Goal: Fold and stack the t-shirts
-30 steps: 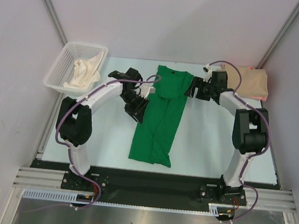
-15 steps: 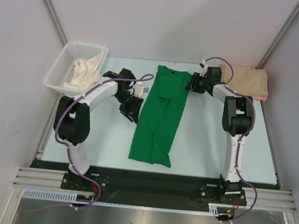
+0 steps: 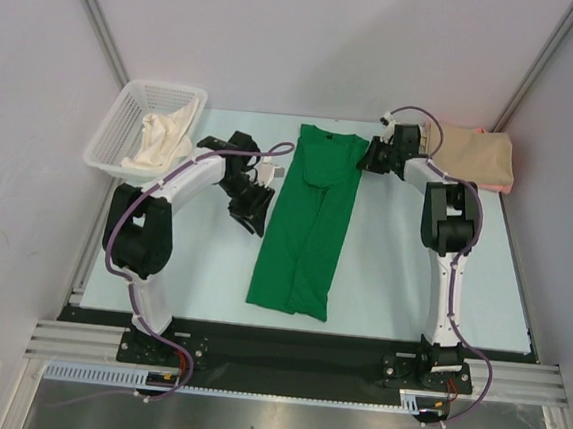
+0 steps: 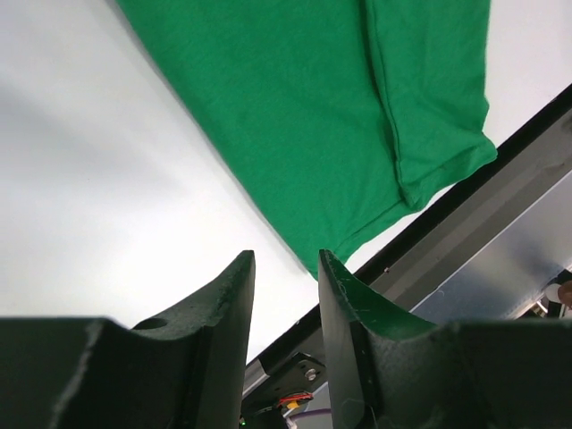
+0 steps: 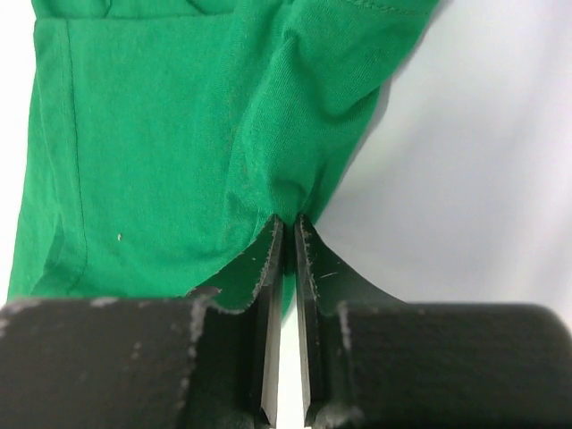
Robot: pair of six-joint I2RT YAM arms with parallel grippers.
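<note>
A bright green t-shirt (image 3: 306, 226) lies folded into a long strip down the middle of the table, collar end at the back. My right gripper (image 3: 369, 159) is at its back right edge, shut on a pinch of green fabric (image 5: 268, 170) that bunches up between the fingertips (image 5: 288, 219). My left gripper (image 3: 257, 212) hovers just off the shirt's left edge, open with nothing between its fingers (image 4: 284, 259); the shirt's hem corner (image 4: 429, 170) shows beyond it. A folded tan t-shirt (image 3: 477, 156) rests at the back right corner, a pink edge (image 3: 505, 190) showing under it.
A white mesh basket (image 3: 124, 120) stands at the back left with a cream cloth (image 3: 163, 138) in it. The table's black front rail (image 3: 286, 340) runs just below the green shirt's hem. Grey walls close in the back and sides.
My right gripper has moved in to the shirt's back right edge and shut on the fabric. The left arm has drawn slightly left, off the shirt.
</note>
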